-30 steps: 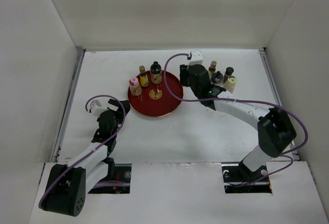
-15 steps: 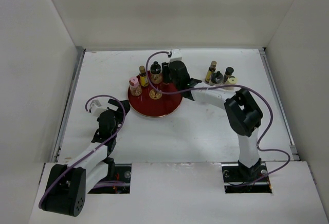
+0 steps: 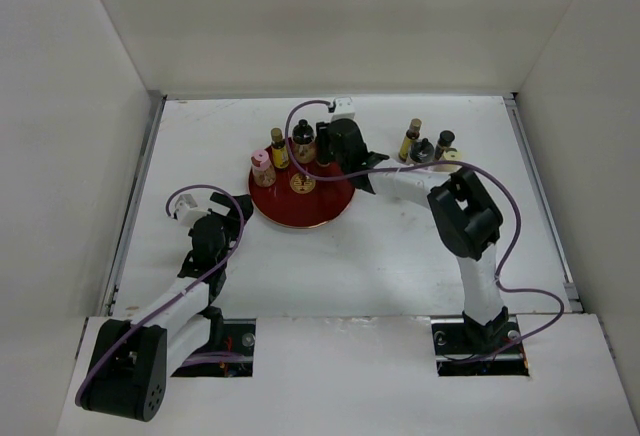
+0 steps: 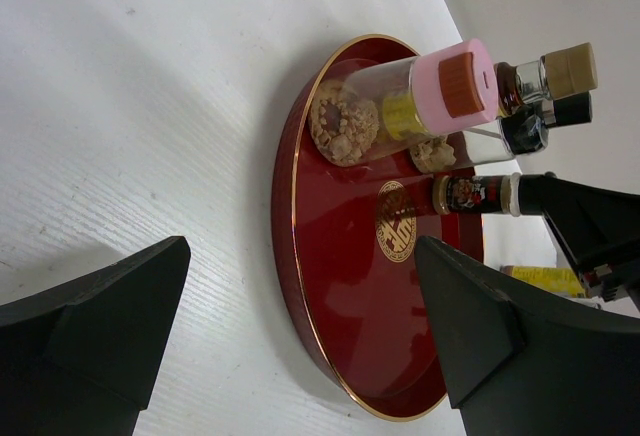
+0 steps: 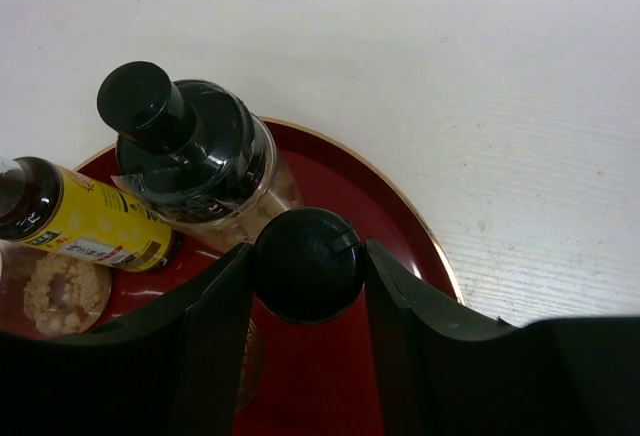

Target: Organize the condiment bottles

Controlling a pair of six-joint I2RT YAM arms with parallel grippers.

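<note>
Right gripper (image 5: 307, 328) is pinching a small dark glass bottle with a black cap (image 5: 307, 264), one finger on each side of the cap. From above, the bottle is over the round red tray with the gold rim (image 3: 300, 222), at about 1 o'clock from the tray's centre. The arm hides it in that view. The left wrist view shows its base near the gold emblem (image 4: 397, 233). Can't tell if the base touches the tray.

Already standing on the tray, along its far edge:
- clear pink-capped jar with crumbly brown contents (image 3: 262, 168) at 10 o'clock
- yellow-labelled bottle with a tan cap (image 3: 279, 148) at 11 o'clock
- squat round dark bottle with a black cap (image 3: 303, 140) at 12 o'clock, just beside the held bottle

Off the tray, four more are clustered on the white table (image 3: 380, 256), at about 2 o'clock from the tray and well apart from it:
- tall amber bottle (image 3: 411, 139)
- squat dark one (image 3: 423, 149)
- black-capped dark one (image 3: 443, 141)
- pale yellow-capped one (image 3: 453, 155)

All are upright and close together. Can't tell if any touch.

Left gripper (image 3: 232, 218) is low over the table at 8 o'clock from the tray, near its rim. Its jaws are spread wide and hold nothing. It faces the tray side-on.
</note>
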